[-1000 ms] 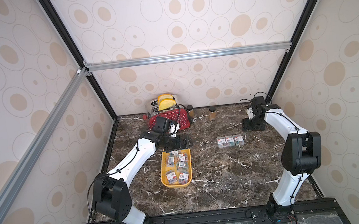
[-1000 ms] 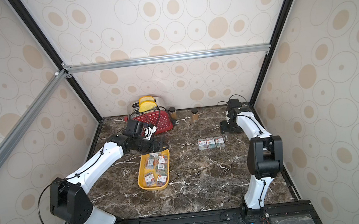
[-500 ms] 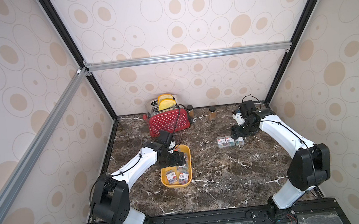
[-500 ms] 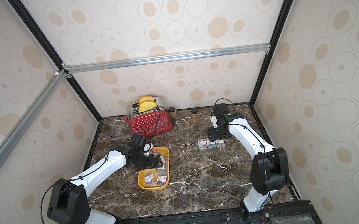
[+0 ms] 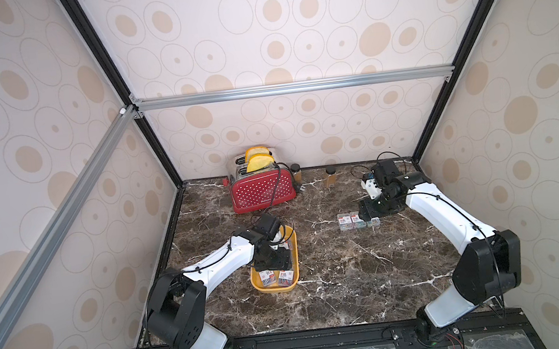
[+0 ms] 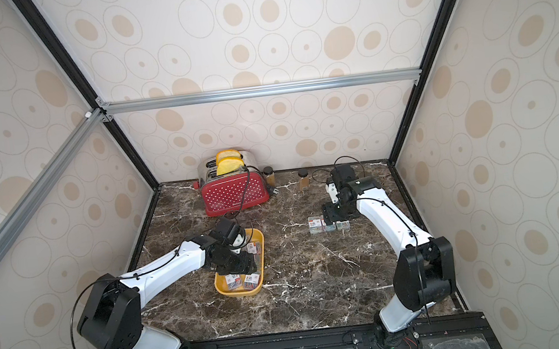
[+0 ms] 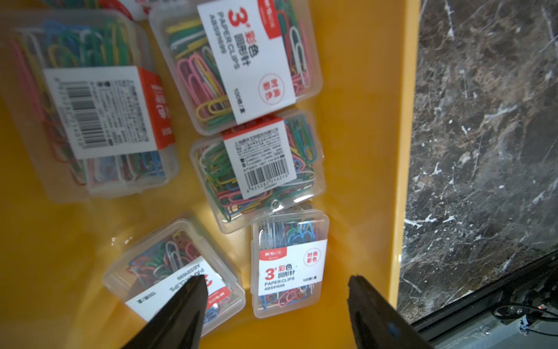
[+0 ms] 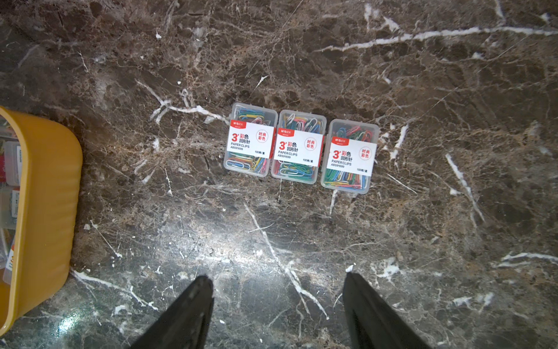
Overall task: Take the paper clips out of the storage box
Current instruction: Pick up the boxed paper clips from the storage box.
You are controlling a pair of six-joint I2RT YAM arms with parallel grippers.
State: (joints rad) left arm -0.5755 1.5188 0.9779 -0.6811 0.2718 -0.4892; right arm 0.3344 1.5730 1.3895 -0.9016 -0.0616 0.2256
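At least five cases of paper clips [image 7: 259, 169] lie loose and at odd angles in the yellow tray [image 7: 377, 136], which sits on the table [image 5: 335, 282] in front of the left arm. Three more [image 8: 299, 151] stand in a neat row on the table, well apart from the tray, so the job looks roughly a third done.

The likely target is the case [image 7: 290, 263] lying between the left finger tips, near the tray's side wall. The trouble is crowding. A tilted case [image 7: 169, 272] lies just beside it, and one finger hangs over that neighbour's label. Coming down there, it would land on the lid rather than in the gap, and could shove both cases or pinch them together. The opposite finger is near the tray wall, where a drift outward would catch the rim and drag the tray. The cases are smooth clear plastic, so a skewed grip would probably let one slide out on the lift.

The left fingers [image 7: 193, 299] are partly spread, wider than the target case, and grasp nothing. Whether a tip touches the tilted case I cannot tell. The right fingers [image 8: 199, 299] are spread about as wide, empty, over bare table near the row of three.
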